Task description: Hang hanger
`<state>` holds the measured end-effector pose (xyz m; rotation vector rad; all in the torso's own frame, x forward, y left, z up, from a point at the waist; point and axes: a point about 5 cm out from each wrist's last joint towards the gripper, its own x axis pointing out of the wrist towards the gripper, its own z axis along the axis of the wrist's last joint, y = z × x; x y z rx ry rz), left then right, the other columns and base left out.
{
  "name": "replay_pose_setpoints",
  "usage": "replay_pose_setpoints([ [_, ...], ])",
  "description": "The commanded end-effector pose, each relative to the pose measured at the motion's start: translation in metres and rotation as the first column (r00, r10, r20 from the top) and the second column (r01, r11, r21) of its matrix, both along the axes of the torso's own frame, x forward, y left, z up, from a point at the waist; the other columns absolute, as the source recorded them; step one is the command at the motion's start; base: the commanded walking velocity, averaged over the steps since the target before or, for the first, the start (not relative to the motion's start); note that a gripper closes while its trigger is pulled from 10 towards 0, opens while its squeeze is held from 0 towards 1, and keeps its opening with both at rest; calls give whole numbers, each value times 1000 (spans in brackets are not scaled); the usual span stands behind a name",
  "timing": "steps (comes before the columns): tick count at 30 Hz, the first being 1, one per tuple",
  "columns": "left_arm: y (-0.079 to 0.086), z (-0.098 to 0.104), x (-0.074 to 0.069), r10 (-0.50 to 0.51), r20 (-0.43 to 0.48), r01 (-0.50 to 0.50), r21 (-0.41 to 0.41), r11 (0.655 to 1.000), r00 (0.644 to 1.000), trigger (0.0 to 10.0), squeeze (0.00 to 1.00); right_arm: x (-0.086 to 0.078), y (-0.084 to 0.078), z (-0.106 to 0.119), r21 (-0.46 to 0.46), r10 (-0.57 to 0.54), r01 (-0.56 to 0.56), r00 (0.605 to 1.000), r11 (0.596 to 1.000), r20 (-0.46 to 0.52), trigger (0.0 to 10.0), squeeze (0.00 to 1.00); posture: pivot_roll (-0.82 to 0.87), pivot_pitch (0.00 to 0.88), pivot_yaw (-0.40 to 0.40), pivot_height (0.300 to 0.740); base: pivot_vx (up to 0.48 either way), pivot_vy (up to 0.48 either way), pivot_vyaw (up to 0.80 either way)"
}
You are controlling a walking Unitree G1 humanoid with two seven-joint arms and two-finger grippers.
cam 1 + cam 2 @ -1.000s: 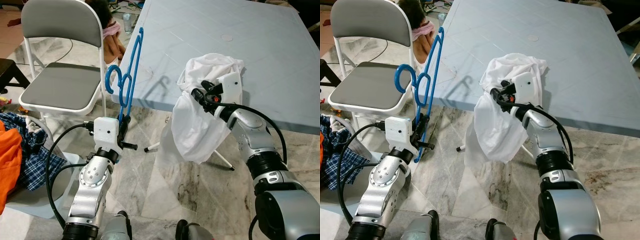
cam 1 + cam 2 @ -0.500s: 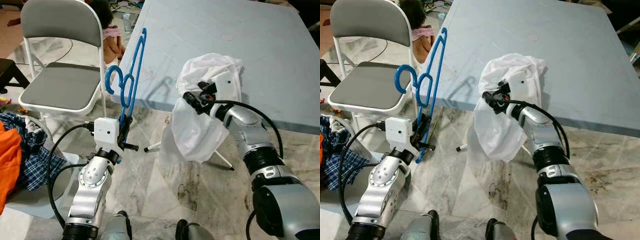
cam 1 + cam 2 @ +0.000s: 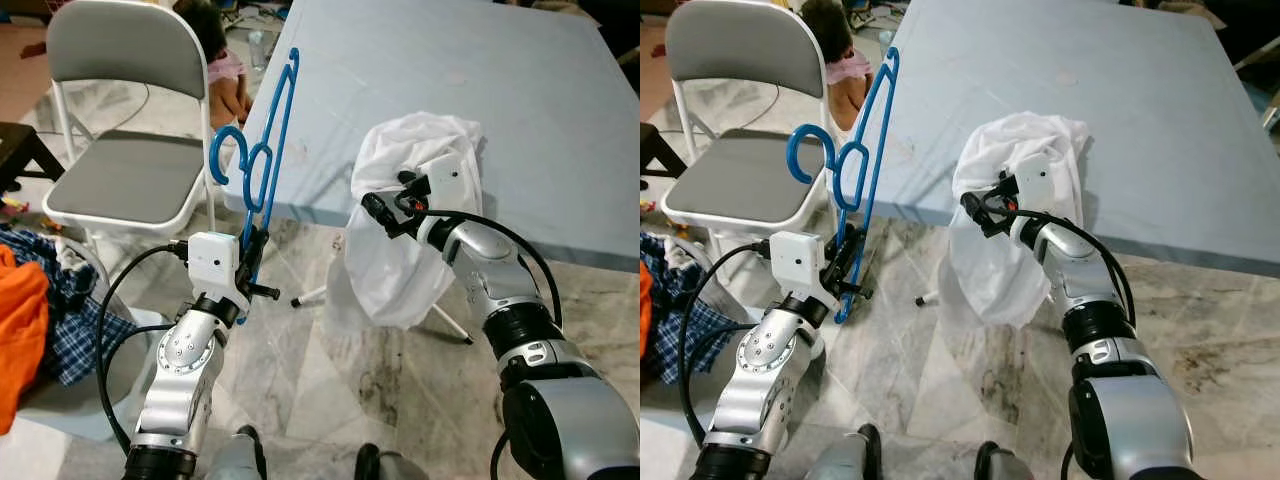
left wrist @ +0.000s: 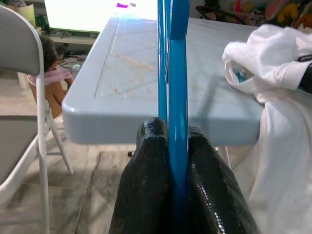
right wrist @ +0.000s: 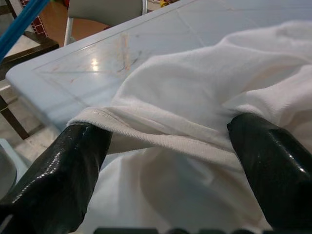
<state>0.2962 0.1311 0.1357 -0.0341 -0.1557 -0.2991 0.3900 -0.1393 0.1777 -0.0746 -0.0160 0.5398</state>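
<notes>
- While the left gripper (image 4: 178, 161) pinches the lower bar of the blue hanger (image 3: 265, 150) between its two black fingers (image 4: 146, 185), it holds the hanger upright just off the near left corner of the light blue table (image 3: 480, 80), hook end toward the chair side.
- Spread wide, the right gripper (image 5: 165, 161) has its fingers (image 5: 58, 175) stretching the hem of the white garment (image 3: 410, 230), one finger at each side of the opening.
- Most of the garment lies bunched on the table's near edge, and the rest hangs down over that edge toward the marble floor (image 3: 330, 370).
- Beside the table's left edge stands a grey folding chair (image 3: 130, 180), well apart from the garment.
- Beyond the chair, near the table's far left side, a small person (image 3: 222, 60) sits on the floor.
- In front of the chair, farther from the table, orange and plaid clothes (image 3: 30, 310) are heaped.
</notes>
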Motion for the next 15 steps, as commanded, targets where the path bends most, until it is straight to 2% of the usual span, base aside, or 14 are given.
replay_pose_setpoints([
  [1,-1,6,-1,-21,27,21,8,1000,999,10000,0,-1,-4,-2,1,-21,21,1000,1000,-2,10000,1000,198,216,-15,740,345,0,0],
  [15,-1,5,-2,-17,27,17,7,1000,999,10000,0,0,-2,-3,-9,-25,25,1000,1000,1,10000,1000,201,210,-22,740,343,0,0],
])
